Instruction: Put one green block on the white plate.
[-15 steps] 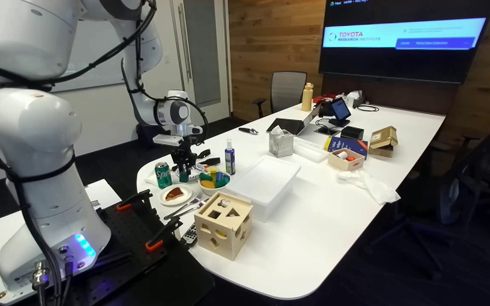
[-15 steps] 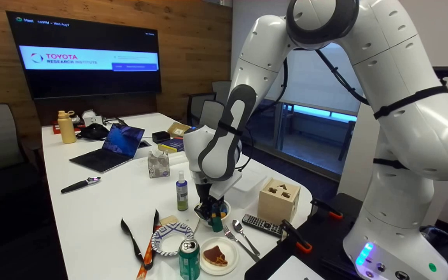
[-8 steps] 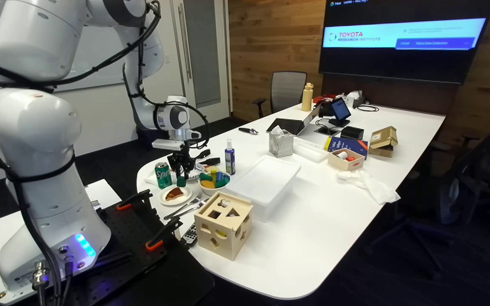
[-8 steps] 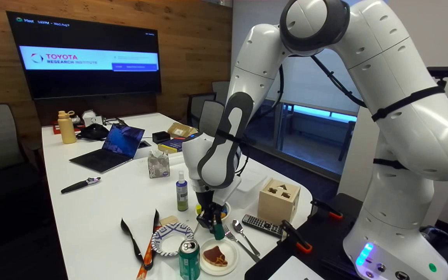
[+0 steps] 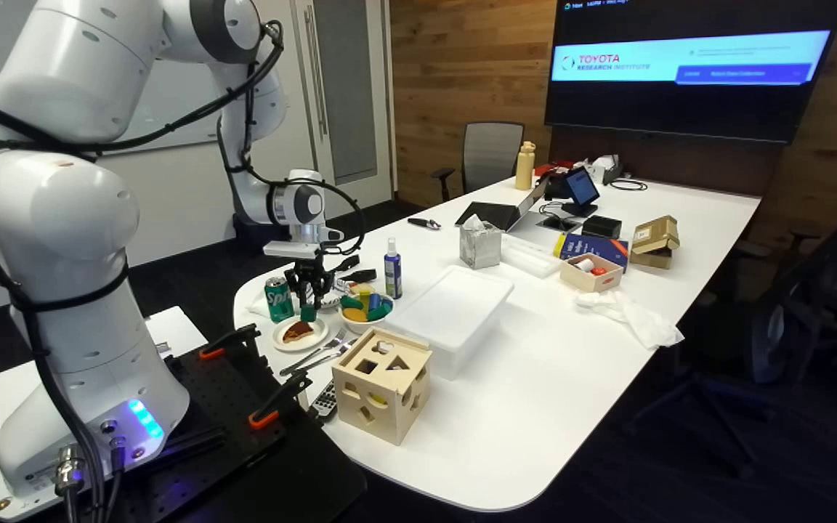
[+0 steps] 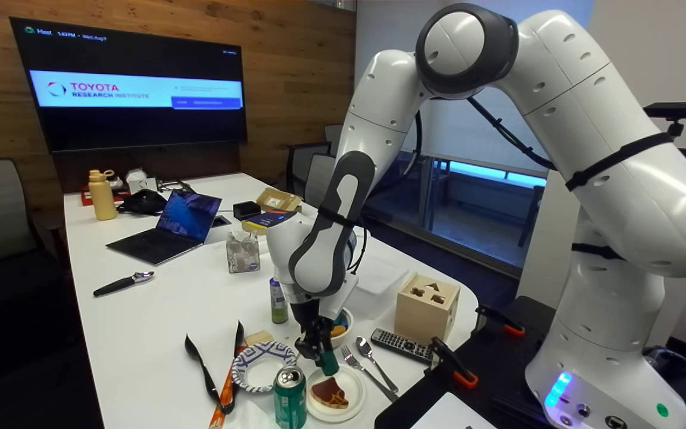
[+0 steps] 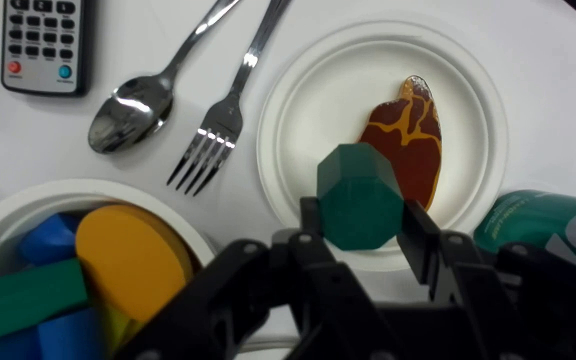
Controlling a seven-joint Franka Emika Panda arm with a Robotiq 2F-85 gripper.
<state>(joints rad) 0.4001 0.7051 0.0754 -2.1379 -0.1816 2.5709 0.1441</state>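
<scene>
Wood panelling [image 5: 471, 65] backs a white tabletop [image 5: 535, 407] in an exterior view, where a small wooden tray [image 5: 580, 279] holds something red [image 5: 599, 272] and a bit of yellow [image 5: 378, 399] shows inside the wooden shape-sorter box [image 5: 389, 383], just beside a white rectangular box [image 5: 455, 298]. Also in an exterior view, a patterned paper bowl [image 6: 240, 370] stands beside the green can [image 6: 290, 400], and the arm [image 6: 456, 50] partly hides the spray bottle [image 6: 278, 307]. In the wrist view, a round bowl [image 7: 75, 187] carries an orange disc [image 7: 130, 260], blue pieces [image 7: 50, 240] and a green piece [image 7: 23, 300], near a fork [image 7: 224, 120] and spoon [image 7: 135, 112]. The white plate [image 7: 325, 102] bears a toy steak [image 7: 414, 162], and over it the end effector [image 7: 360, 216] pinches the green block [image 7: 360, 210], which hides part of the steak.
</scene>
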